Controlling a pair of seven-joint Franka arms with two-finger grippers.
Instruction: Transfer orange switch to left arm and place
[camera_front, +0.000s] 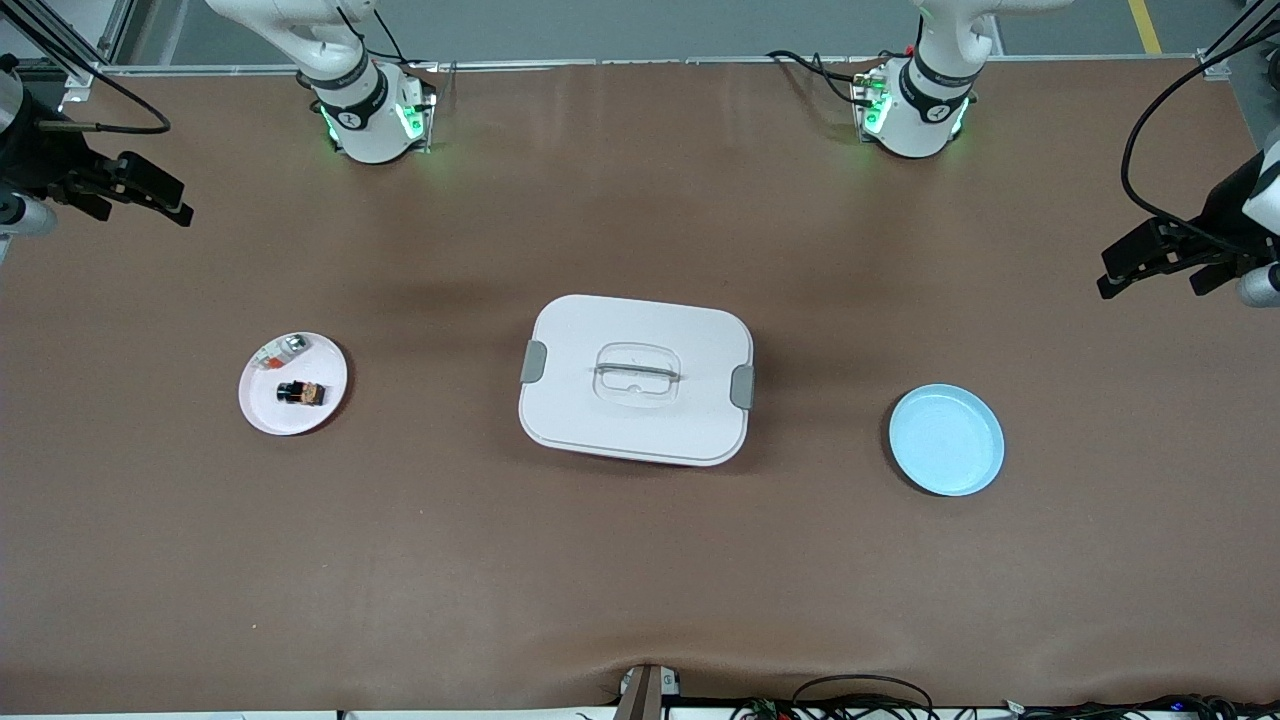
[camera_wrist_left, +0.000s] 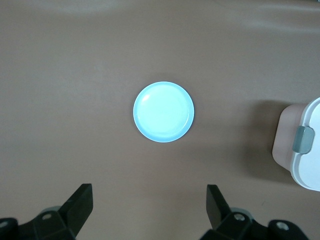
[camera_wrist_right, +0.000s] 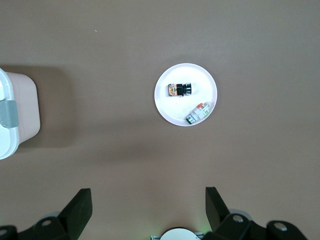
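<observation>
The light blue plate (camera_front: 946, 440) is lying nearest the camera, toward the left arm's end of the brown tabletop (camera_front: 640, 560). The white box (camera_front: 636, 379) is sitting in the middle. The orange switch (camera_front: 302, 393) is resting on the white plate (camera_front: 270, 412), beside a silver-and-red piece (camera_front: 282, 349). The left hand (camera_wrist_left: 150, 210) and the right hand (camera_wrist_right: 149, 211) are both waiting high, fingers wide, holding nothing.

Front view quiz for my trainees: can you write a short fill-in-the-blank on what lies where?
1. The orange switch lies on the ____ plate.
2. Between the two plates stands the ____, its lid on.
3. The blue plate holds ____.
4. Both the left pincer and the right pincer are ____.

Missing words: white; box; nothing; open
</observation>
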